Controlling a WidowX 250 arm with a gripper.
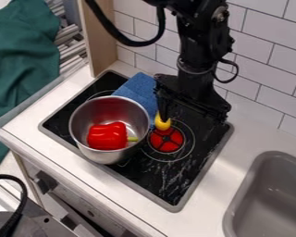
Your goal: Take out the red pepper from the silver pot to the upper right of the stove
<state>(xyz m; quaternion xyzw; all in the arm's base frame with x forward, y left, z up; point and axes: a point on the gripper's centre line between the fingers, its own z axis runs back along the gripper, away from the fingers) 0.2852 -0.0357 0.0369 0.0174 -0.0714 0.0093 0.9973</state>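
a glossy, lobed red pepper [107,136] lies in the round metal pot [103,158], lower left of the gripper's [190,102] jaws; spread or closed, i can't tell.

The pepper [107,136] is red, the cloth [137,90] blue.

The arm [197,41] enters from the top edge, its wrist [197,69] nearly upright. Below, the gripper [190,98] hangs down.
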